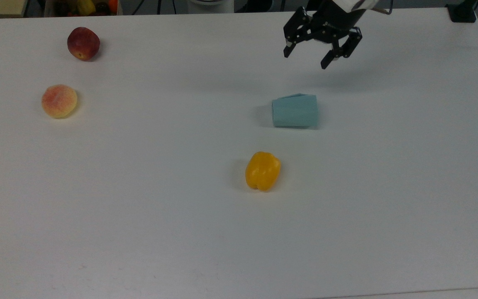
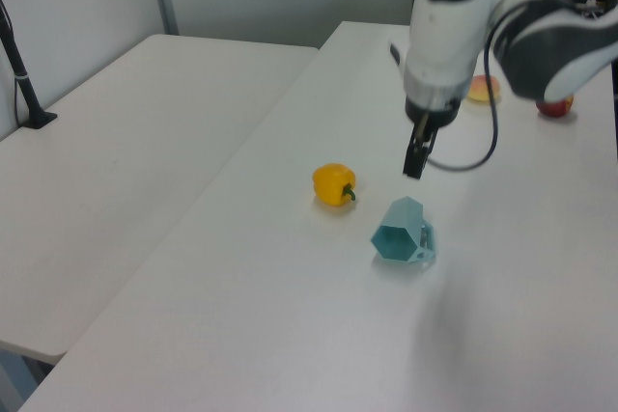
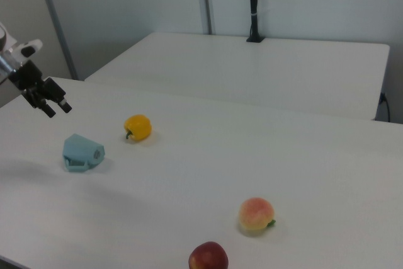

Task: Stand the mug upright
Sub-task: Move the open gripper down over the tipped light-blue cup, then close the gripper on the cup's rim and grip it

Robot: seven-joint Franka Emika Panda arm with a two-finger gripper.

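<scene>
Arm shell: glossy white rounded housings with dark grey/black joint sections between them, seen best in left view. Blue indicator light lit on top of the rounded wrist housing. Thin black cable loops off the wrist housing and hangs in a curve beside it. End effector (image 1: 323, 55) is all black: boxy angular body with linkage-style side bars and two tapering fingers (image 1: 287, 50) black to their tips. In left view end effector (image 2: 414, 163) reads as a narrow black stem below a short dark collar. In right view end effector (image 3: 55, 109) is black under a white bracket-like piece.
</scene>
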